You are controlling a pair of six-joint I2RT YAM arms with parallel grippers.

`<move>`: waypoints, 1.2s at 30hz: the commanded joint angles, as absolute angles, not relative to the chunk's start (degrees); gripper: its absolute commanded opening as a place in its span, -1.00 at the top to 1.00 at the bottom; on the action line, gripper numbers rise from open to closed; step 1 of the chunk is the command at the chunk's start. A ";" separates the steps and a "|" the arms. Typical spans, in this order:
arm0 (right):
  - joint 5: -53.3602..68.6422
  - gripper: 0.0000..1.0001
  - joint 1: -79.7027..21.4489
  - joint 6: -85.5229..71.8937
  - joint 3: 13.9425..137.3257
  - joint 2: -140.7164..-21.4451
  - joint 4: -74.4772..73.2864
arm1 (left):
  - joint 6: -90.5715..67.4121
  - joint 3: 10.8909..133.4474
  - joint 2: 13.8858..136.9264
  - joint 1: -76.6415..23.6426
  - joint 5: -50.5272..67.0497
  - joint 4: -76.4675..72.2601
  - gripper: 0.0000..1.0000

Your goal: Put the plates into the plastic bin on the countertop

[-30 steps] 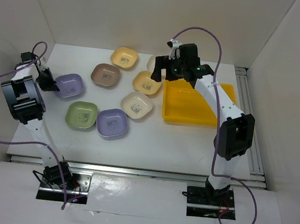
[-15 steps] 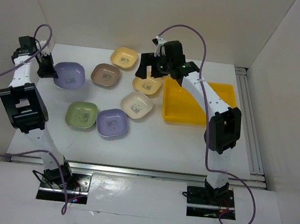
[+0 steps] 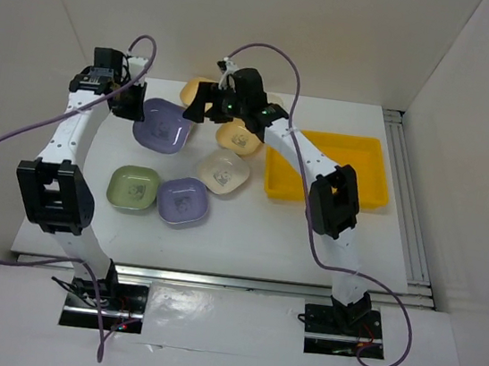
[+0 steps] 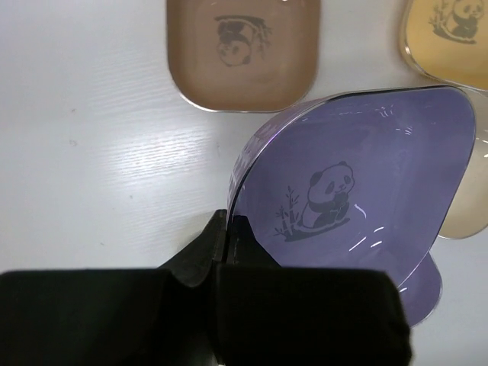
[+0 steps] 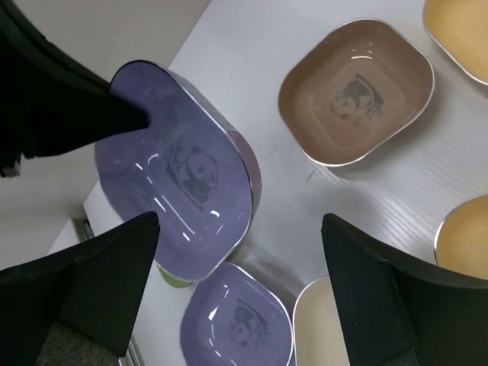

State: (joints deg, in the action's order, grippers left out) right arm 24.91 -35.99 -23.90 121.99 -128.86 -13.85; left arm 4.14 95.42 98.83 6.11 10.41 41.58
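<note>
My left gripper [image 3: 134,102] is shut on the rim of a lavender plate [image 3: 164,125] and holds it tilted above the countertop [image 3: 266,226]; in the left wrist view its tips [image 4: 226,223] pinch the plate's edge [image 4: 358,191]. A brown plate [image 4: 242,49] lies below it. My right gripper [image 3: 206,108] hangs open and empty just right of the lifted plate [image 5: 179,168], near a yellow plate. Green [image 3: 133,188], lavender [image 3: 181,202], cream [image 3: 223,171] and yellow-orange [image 3: 237,137] plates lie on the countertop. The yellow bin [image 3: 364,176] holds no plates.
A yellow plate [image 3: 195,92] at the back is partly hidden by my right arm. White walls close in the left, back and right. A metal rail [image 3: 405,195] runs along the right side past the bin.
My left gripper has lifted the lavender plate and carried it right, over the brown plate. My right arm has swung left from the bin's corner to above the plates.
</note>
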 commanded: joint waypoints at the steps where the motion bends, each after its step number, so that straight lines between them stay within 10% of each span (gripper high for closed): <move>1: 21.80 -0.87 -35.42 -26.46 122.09 -128.85 -8.44 | 2.55 100.80 99.75 4.05 10.63 42.45 1.00; 9: 14.25 -0.52 -37.61 -25.31 116.99 -128.85 -10.46 | -0.44 107.48 102.56 0.70 10.63 44.38 1.00; 13: 12.13 0.41 -37.62 -25.83 116.46 -128.85 -11.95 | -2.28 109.59 103.18 -0.62 9.41 44.91 1.00; 18: 10.30 1.00 -37.62 -26.46 117.41 -128.85 -13.53 | -3.69 111.96 104.94 -0.62 12.47 45.44 0.93; 24: 6.50 1.00 -34.29 -25.67 116.91 -124.11 -20.64 | -3.00 113.82 104.77 -1.14 13.89 46.85 -0.54; 29: 7.91 1.00 -25.69 -14.52 109.61 -113.94 -25.65 | 1.22 109.79 100.38 0.00 12.48 46.85 -1.00; 36: 3.52 1.00 -14.00 -2.11 93.98 -100.74 -29.27 | 5.53 97.57 94.84 6.06 8.80 46.06 -1.00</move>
